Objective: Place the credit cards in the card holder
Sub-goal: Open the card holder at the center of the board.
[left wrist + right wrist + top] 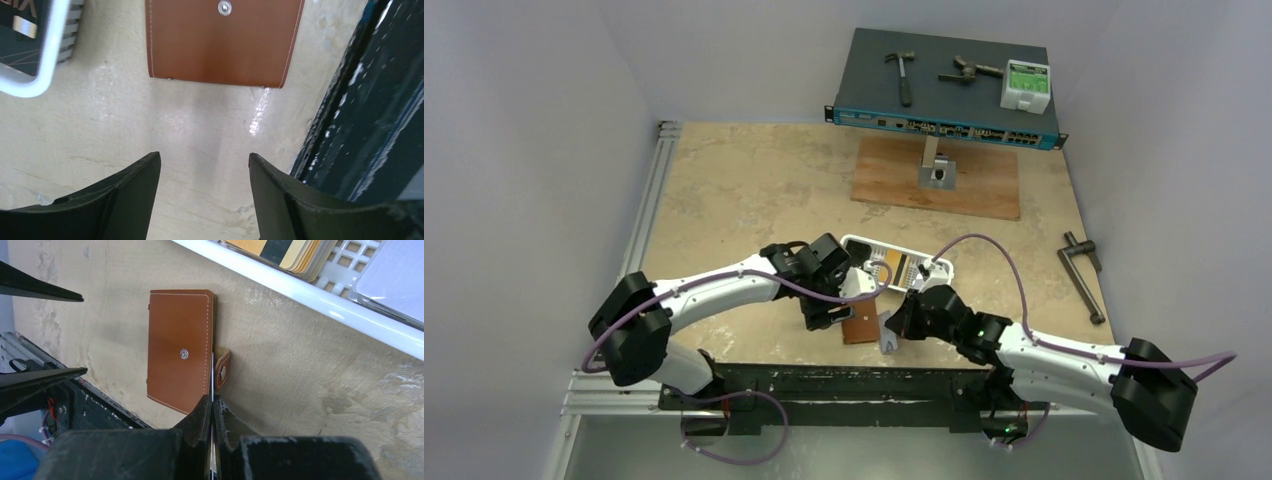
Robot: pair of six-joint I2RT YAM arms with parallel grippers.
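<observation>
Beige tabletop (pixel 754 190), pale walls on three sides, clutter at the far end left out of account. Card holder (pixel 180 350) flat and folded shut close to the black rail (pixel 360 110) at the near edge, snap tab (pixel 223 371) undone and sticking out at its side. Right gripper (pixel 212 412) pinched tight on one thin pale card (pixel 887 338), held edge-on, leading edge right at the seam between cover and tab (touching or just short: cannot tell). Left gripper (pixel 205 165) spread apart, gripping nothing, hovering low over bare table near the holder, not touching it. Other credit cards (pixel 280 252) stacked in the white tray (pixel 300 290) beyond. Likely trouble: holder unpinned, so any push from the card apt to slide or spin it rather than enter a pocket. Pockets not visible from here; card easily wedged under the cover or against the tab instead. Thin pinch, so possible flex or slip of the card under side load. Crowded fingers too, with a knock between the two arms possible.
</observation>
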